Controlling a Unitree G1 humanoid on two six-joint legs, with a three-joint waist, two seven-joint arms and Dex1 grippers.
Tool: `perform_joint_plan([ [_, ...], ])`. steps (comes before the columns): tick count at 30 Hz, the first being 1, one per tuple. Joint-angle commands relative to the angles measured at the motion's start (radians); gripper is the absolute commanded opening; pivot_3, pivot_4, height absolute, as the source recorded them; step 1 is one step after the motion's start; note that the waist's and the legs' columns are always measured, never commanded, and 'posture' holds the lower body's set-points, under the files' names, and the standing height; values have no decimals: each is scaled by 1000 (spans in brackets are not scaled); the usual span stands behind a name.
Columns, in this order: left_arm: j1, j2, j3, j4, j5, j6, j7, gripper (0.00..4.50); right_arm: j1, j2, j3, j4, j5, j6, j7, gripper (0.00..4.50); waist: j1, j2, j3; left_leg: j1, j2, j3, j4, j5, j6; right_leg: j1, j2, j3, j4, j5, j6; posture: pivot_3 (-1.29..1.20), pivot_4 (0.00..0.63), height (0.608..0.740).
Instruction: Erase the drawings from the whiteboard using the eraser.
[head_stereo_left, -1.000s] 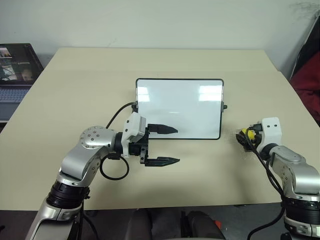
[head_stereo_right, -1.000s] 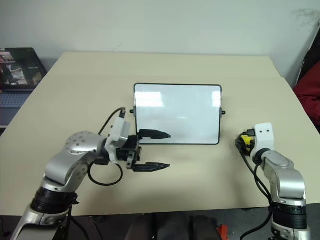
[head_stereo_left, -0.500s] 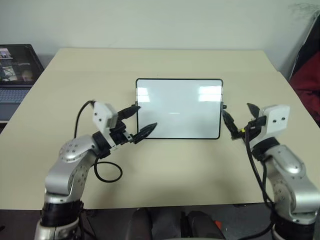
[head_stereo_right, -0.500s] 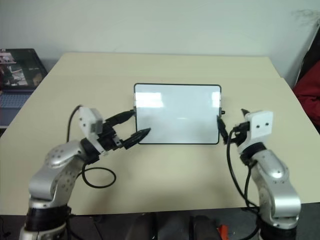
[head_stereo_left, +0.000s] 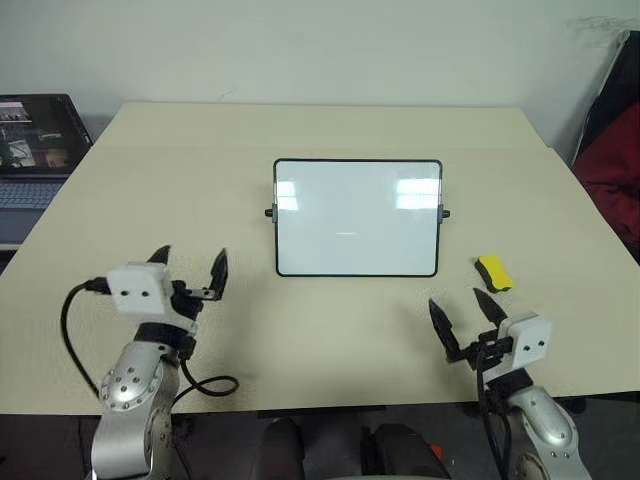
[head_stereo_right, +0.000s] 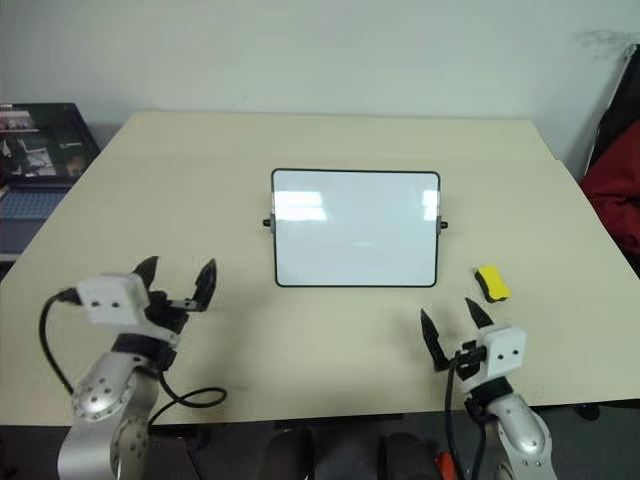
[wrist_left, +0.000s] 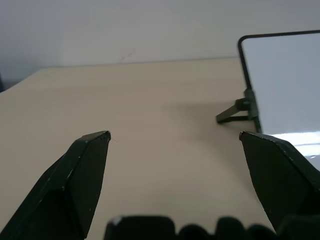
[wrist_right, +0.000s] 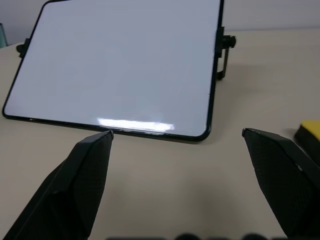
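Left eye view: we find the whiteboard (head_stereo_left: 357, 217) at frame centre on the tabletop (head_stereo_left: 330, 330), its surface blank, no drawings visible. The eraser (head_stereo_left: 493, 272) lies loose at right of centre, just off the board's lower right corner. Our left hand (head_stereo_left: 190, 269) at lower left and right hand (head_stereo_left: 463, 312) at lower right both hover released, holding nothing. Risk: faint residue may hide under the glare patches, and any re-grasp of the eraser could nudge the propped board off its stand.
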Motion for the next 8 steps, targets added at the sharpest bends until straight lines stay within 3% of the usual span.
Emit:
perform_joint_plan([
  [1,18,-13,-5,-30,31,-47,24,4500,-1,-15,14,-27,-1,-49,13,4483,1,-1,0,0,0,0,0,0,0,0,0,0,0,0,0,0,150,740],
  [8,9,-37,-75,93,102,-134,35,4500,31,-29,24,-52,26,-14,9,4483,4,-1,-1,-1,0,0,0,-1,0,0,0,-1,-1,0,0,0,150,740],
])
